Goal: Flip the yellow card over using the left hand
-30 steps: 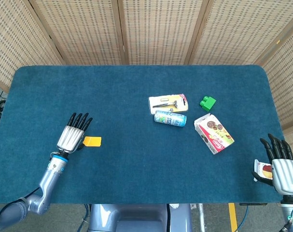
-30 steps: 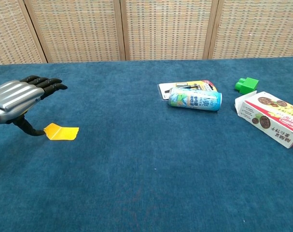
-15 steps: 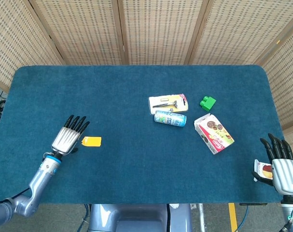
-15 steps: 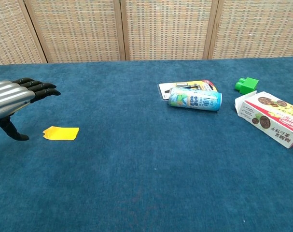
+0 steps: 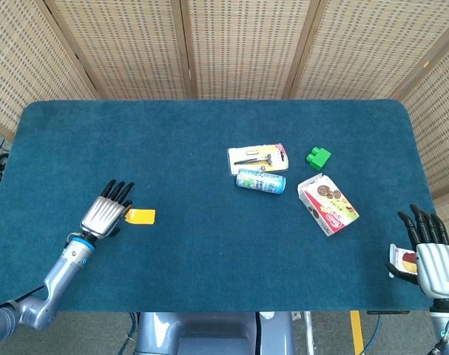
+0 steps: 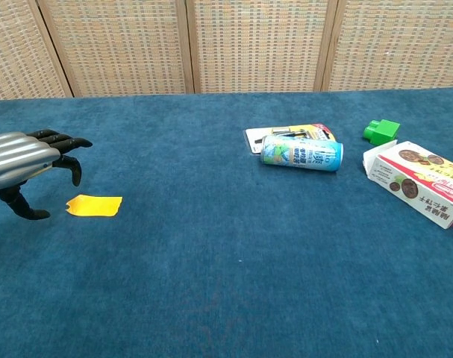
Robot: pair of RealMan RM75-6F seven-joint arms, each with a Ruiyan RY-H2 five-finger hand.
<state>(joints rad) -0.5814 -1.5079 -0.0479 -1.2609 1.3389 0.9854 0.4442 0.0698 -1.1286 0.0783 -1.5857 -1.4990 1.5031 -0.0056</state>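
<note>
The yellow card lies flat on the blue table, at the left; in the chest view the yellow card sits just right of my left hand. My left hand hovers beside the card's left edge, palm down, fingers spread with one curling down, thumb near the cloth, holding nothing. My right hand stays at the table's front right corner, fingers apart and empty; the chest view does not show it.
Right of centre lie a razor pack, a light-blue can on its side, a green block and a red-and-white snack box. A small packet sits beside my right hand.
My left hand drew back left off the card, letting it settle flat, then eased slightly back toward it with one finger curling down. The right hand stayed still.
</note>
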